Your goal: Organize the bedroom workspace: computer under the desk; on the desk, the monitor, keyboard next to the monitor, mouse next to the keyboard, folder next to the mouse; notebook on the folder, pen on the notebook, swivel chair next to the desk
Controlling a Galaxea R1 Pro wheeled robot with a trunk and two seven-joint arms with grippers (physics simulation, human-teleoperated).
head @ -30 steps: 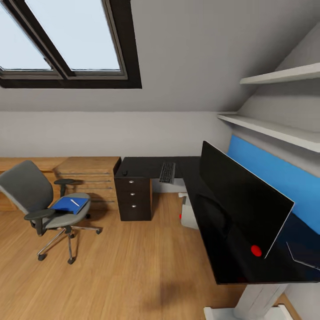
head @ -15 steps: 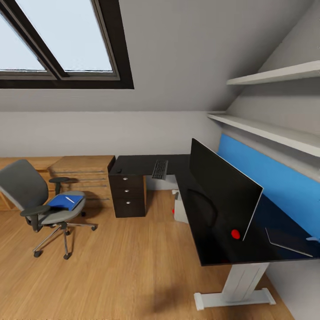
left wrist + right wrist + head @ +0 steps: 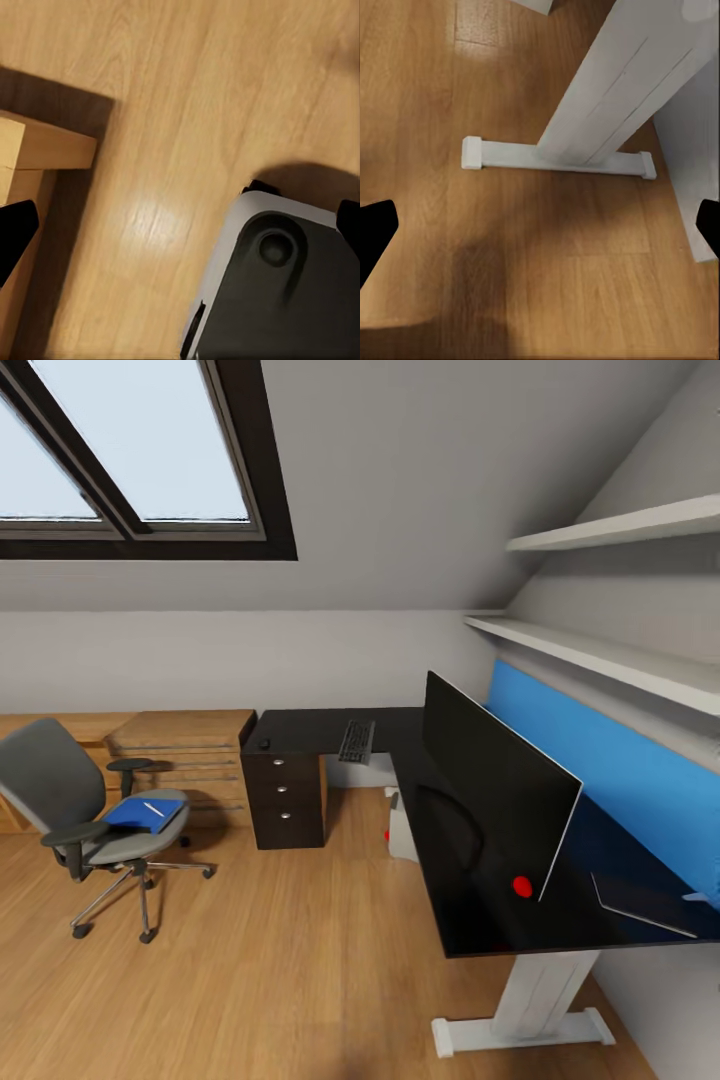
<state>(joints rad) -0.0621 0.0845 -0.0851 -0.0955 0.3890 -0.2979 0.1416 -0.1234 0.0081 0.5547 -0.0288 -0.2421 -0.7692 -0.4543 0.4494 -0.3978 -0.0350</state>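
Observation:
The black-topped desk (image 3: 310, 728) runs in an L along the back and right walls. On it stand the black monitor (image 3: 495, 790), the keyboard (image 3: 356, 741) and the small dark mouse (image 3: 264, 743). A thin dark flat item with a pale edge, which looks like the notebook (image 3: 640, 905), lies at the desk's near right end. The grey computer (image 3: 403, 832) stands under the desk. At the left, apart from the desk, the swivel chair (image 3: 60, 785) carries the blue folder (image 3: 140, 817) with the pen (image 3: 154, 809) on it. My left gripper (image 3: 180, 229) and right gripper (image 3: 540, 229) hang open over the floor.
A wooden dresser (image 3: 180, 755) stands between chair and desk drawers. The desk's white leg and foot (image 3: 555, 157) sit near my right gripper. My own base (image 3: 277, 292) and a wooden furniture corner (image 3: 45, 146) lie below the left gripper. Shelves (image 3: 600, 650) hang above a blue wall panel (image 3: 610, 760).
The whole picture has shifted: the camera has drawn back from the desk and turned a little, so the desk's white foot now shows whole. Nothing in the room has moved.

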